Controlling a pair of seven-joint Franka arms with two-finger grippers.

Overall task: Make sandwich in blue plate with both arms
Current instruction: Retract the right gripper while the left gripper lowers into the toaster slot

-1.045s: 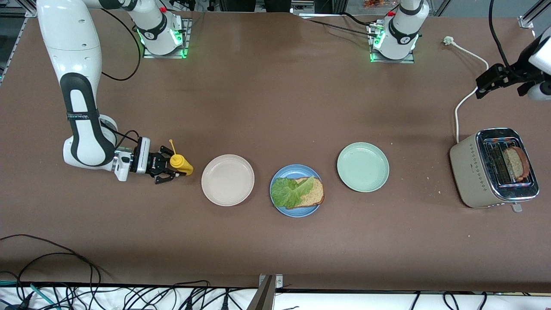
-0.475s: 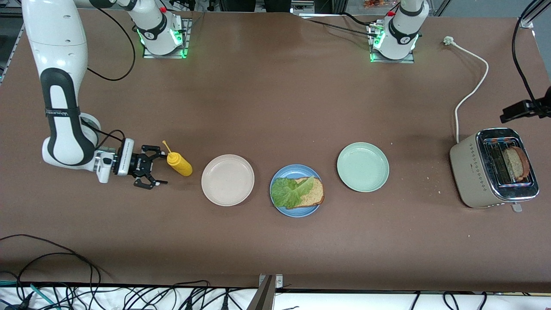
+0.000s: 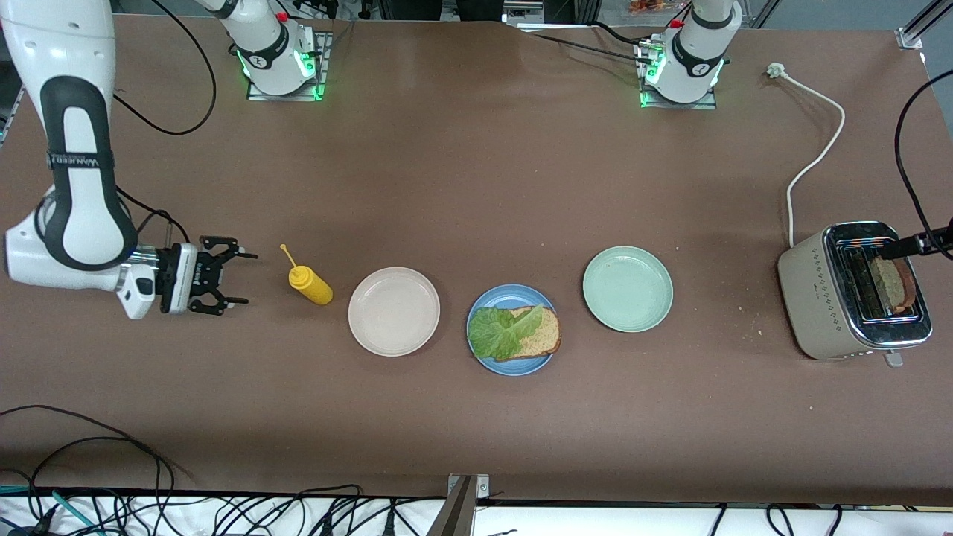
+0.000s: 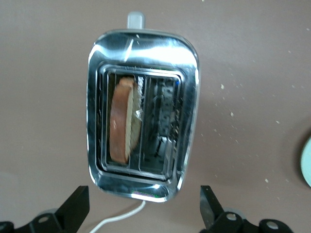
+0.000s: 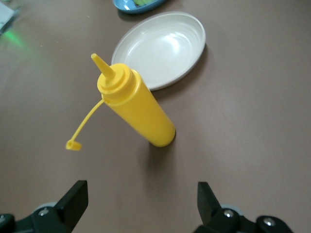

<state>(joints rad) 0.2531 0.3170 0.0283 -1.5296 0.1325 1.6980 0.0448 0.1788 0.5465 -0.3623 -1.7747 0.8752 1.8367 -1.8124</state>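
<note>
Your brown tabletop (image 3: 476, 186) carries the blue plate (image 3: 485, 359), with one bread slice (image 3: 542, 335) and lettuce (image 3: 500, 331), midway along, near the front edge. Your right gripper (image 3: 237, 279) hovers fingers apart near the right arm's end beside the yellow bottle (image 3: 311, 284); your left gripper (image 4: 143, 204) hangs fingers apart over the toaster (image 3: 819, 294) at the left arm's end.

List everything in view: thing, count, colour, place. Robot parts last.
blue plate: 1, mid-blue, between the other two plates, nearest the front camera
bread slice: 1, brown, on blue plate
lettuce: 1, green, on that slice
cream plate: 1, toward the right arm's end
mint plate: 1, toward the left arm's end
squeeze bottle: 1, yellow, upright, cap off, beside cream plate
toaster: 1, beige and chrome, left arm's end
toast: 1, brown, in one toaster slot
right gripper: black, open, beside bottle, apart from it
left gripper: black, open, over toaster
</note>
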